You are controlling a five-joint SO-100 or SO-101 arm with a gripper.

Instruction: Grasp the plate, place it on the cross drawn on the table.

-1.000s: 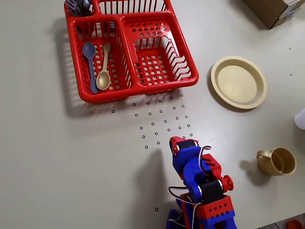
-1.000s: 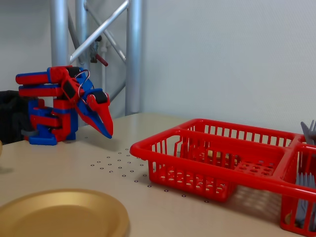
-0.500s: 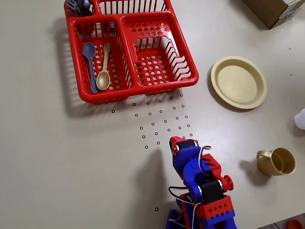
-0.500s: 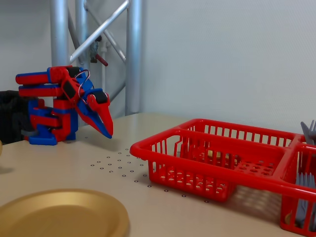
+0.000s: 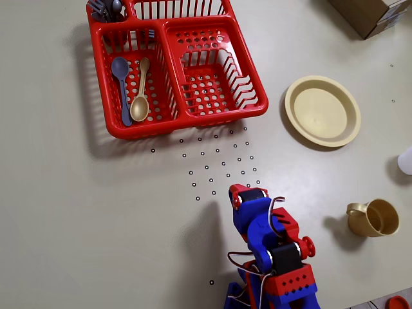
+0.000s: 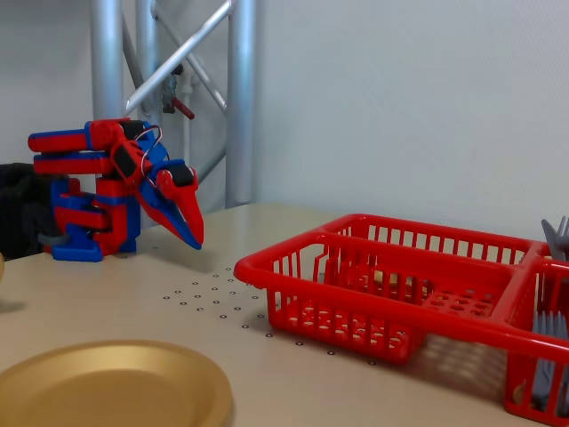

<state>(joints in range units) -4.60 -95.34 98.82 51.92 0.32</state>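
Since the plate (image 5: 322,110) sits untouched at right of the overhead view, the gripper (image 6: 195,237) hangs pinched closed, empty, mid-desk (image 5: 77,212).

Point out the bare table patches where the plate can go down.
Bare: left of the arm, below the red basket; also between plate and cup. Crowded: the basket and the upper-right corner by the cardboard box.

We are holding our arm (image 6: 98,191) still low over the worktop (image 6: 133,294); our tool (image 6: 194,233) is pointing down, jaws together, empty.
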